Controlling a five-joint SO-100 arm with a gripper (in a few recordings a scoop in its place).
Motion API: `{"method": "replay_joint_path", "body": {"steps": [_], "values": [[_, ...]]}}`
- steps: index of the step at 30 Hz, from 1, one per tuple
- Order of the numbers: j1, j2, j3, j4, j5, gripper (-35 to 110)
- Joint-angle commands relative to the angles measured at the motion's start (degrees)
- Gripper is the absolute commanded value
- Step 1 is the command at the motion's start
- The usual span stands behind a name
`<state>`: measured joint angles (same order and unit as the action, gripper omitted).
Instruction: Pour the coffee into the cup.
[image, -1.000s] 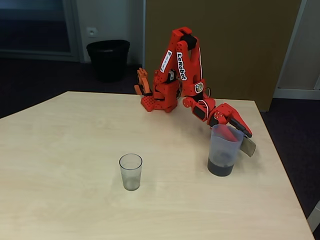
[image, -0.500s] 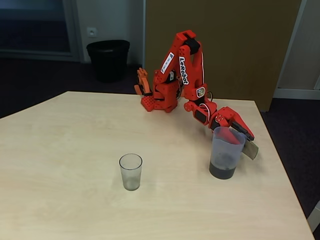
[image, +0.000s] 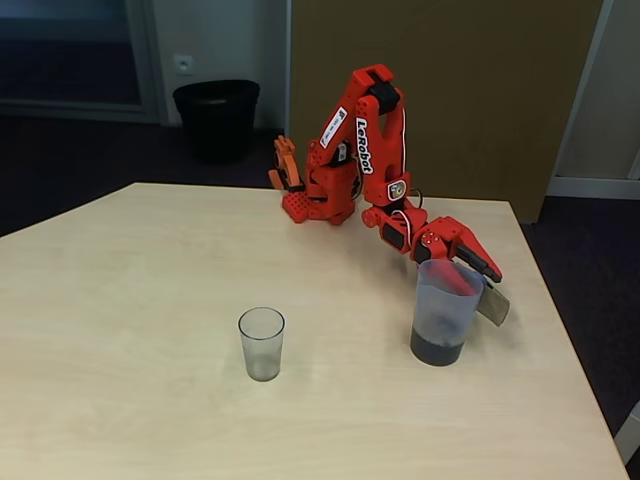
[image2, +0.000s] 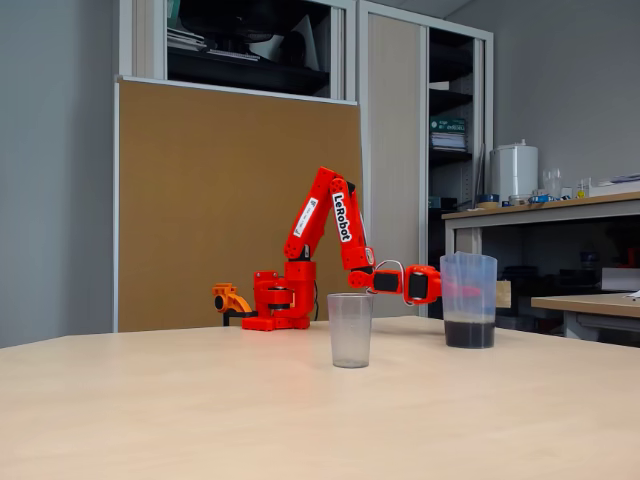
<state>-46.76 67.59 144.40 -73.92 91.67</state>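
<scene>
On your pale wood table (image: 120, 300), one empty cup (image: 262, 343) stands nearest, at about 7 o'clock of centre. Well apart at 3 o'clock, one jug (image: 442, 312) holds shallow coffee (image: 436, 350). Your gripper (image: 470, 270) meets its rim; the jaws are part open. Farthest, one black bin (image: 216, 118) stands by the wall.

You can read "LeRobot" in black letters on a white label along the red arm's upper link (image: 362, 147), in both fixed views. A second white sticker (image: 333, 124) sits beside it, but its print is too small for you to read.
</scene>
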Motion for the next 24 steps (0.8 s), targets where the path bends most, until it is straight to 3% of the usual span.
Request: {"method": "replay_joint_path", "body": {"steps": [1,24], "values": [[0.88,0.88,-0.7,-1.67,1.23,19],[3.69,-2.37,-4.57,1.49,7.65,0]]}}
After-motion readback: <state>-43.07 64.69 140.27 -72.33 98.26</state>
